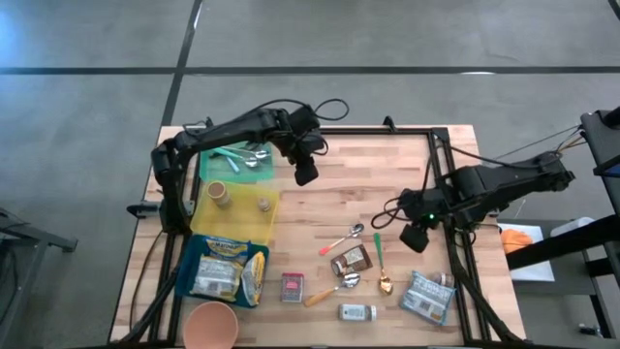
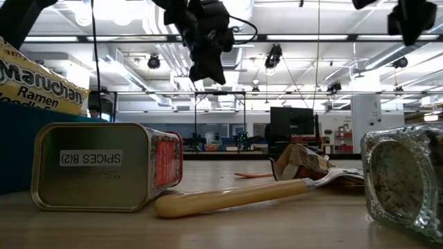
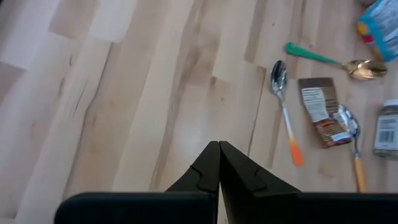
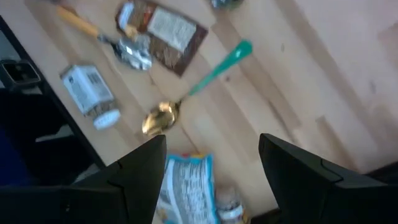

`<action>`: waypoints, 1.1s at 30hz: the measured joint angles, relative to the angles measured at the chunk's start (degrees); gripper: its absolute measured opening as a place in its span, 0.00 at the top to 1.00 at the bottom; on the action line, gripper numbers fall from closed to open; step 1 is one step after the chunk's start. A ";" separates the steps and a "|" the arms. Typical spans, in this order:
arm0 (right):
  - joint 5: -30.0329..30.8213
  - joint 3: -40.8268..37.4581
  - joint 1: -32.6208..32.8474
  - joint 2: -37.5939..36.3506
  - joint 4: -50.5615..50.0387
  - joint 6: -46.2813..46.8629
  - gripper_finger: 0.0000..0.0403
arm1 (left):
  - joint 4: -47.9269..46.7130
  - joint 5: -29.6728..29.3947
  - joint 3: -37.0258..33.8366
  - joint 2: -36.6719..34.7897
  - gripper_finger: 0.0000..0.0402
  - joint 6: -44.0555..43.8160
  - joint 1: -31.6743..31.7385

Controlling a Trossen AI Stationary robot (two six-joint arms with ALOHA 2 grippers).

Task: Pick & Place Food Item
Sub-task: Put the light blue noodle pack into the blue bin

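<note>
Food items lie on the wooden table's near half: a brown packet [image 1: 351,260], a blue-and-white packet [image 1: 426,294], a red spice tin [image 1: 293,287], a small jar [image 1: 356,312] and ramen bags [image 1: 228,269]. My left gripper [image 1: 305,174] hangs shut and empty above bare wood at the table's middle; its closed fingertips [image 3: 219,155] show in the left wrist view. My right gripper [image 1: 417,237] hovers open and empty at the right, tipped steeply down. Its fingers [image 4: 143,174] stand apart above the blue-and-white packet [image 4: 186,186], clear of it.
Loose spoons lie among the packets: a gold one with a green handle [image 4: 205,84], one with an orange handle [image 3: 283,106] and one with a wooden handle [image 2: 228,197]. A yellow tray [image 1: 242,208] and a green tray [image 1: 237,165] sit at the left, a pink cup [image 1: 211,325] at the near edge.
</note>
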 joint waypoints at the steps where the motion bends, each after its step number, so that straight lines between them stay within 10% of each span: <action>1: -1.00 -0.77 0.32 0.00 -0.04 0.81 0.37 | 0.32 0.08 0.00 -0.35 0.97 -0.03 -0.10; 17: -15.29 -10.66 12.58 0.00 -0.10 8.07 0.37 | 0.19 0.13 0.00 -2.25 0.97 0.13 -0.72; 33: -8.17 -23.53 17.89 0.67 20.52 25.78 0.37 | 0.02 0.13 0.02 -2.25 0.97 0.95 -0.81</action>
